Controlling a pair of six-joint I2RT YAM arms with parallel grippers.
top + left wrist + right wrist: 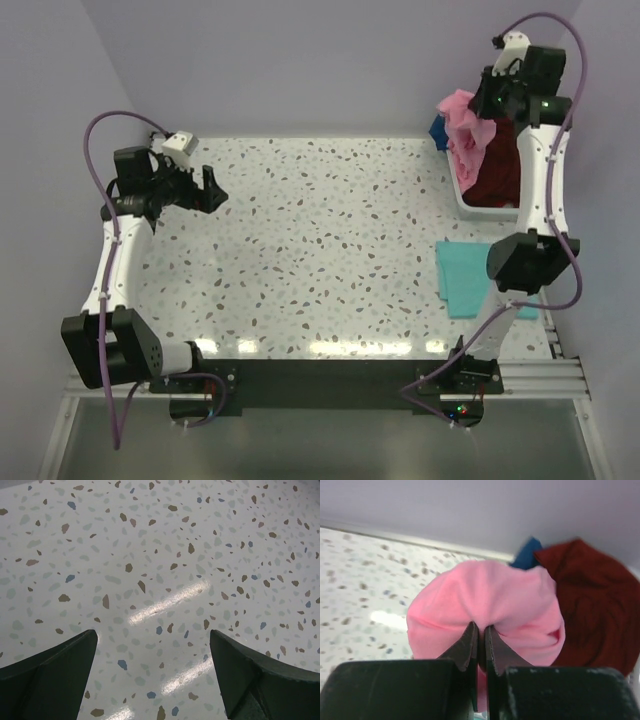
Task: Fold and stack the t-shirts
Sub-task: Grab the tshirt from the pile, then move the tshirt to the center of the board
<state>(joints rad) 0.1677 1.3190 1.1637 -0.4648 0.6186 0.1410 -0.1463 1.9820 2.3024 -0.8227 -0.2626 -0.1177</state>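
Pink shirt (485, 605): clamped by right gripper (481, 635) over bin (465, 195) (likely for lifting out, folding). Teal shirt (462, 275): laid by right arm base. Left gripper (155, 680): held apart, empty, over table (320, 250).

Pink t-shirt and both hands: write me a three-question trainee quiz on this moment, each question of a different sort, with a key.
1. True or false: the left hand is shut on cloth.
2. Fill in: the teal t-shirt lies on the ___.
3. The right hand is pinching: A) the teal t-shirt, B) the pink t-shirt, C) nothing.

Key: 1 false, it is open above the bare table; 2 table; 3 B.
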